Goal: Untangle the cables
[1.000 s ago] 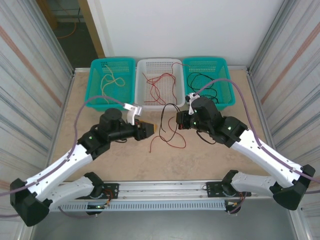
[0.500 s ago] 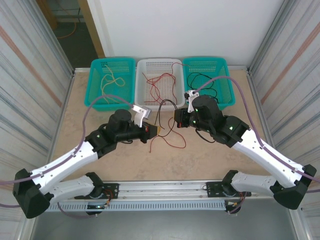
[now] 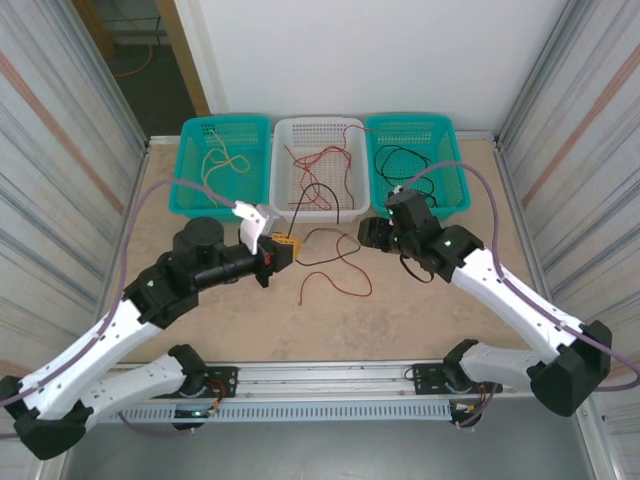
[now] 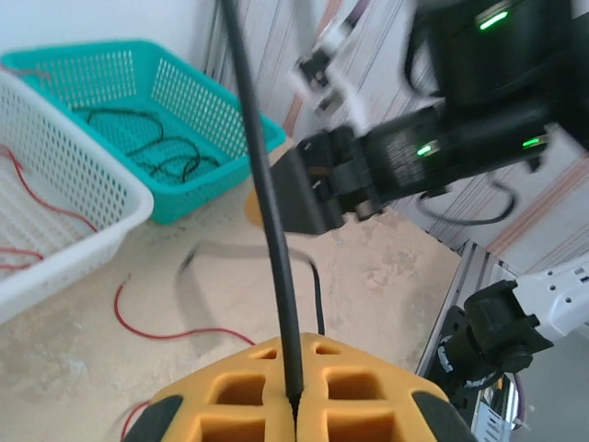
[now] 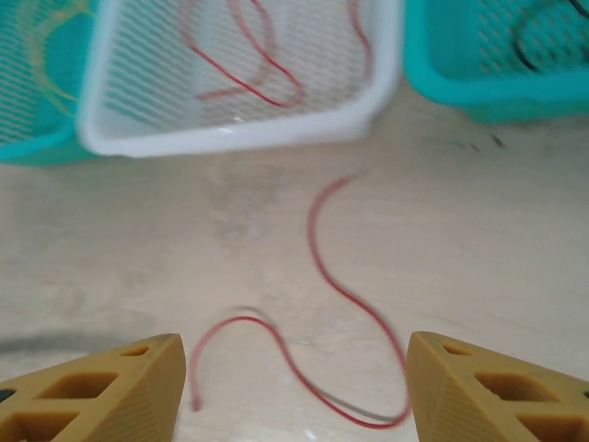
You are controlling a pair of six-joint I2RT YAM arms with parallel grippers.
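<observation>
Bright, even, diffuse light fills the overhead view, leaving only faint soft shadows on the bench (image 3: 420, 310). The right wrist view is smeared throughout, its red cable (image 5: 333, 276) soft. In the left wrist view the right arm behind the black cable (image 4: 273, 230) blurs.

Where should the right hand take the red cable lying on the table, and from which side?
Take the red cable on its bend nearest the white basket, where it lies alone on bare table. Come straight down with the open right hand, fingers either side: it lies flat, so a sideways approach would probably just push it.
</observation>
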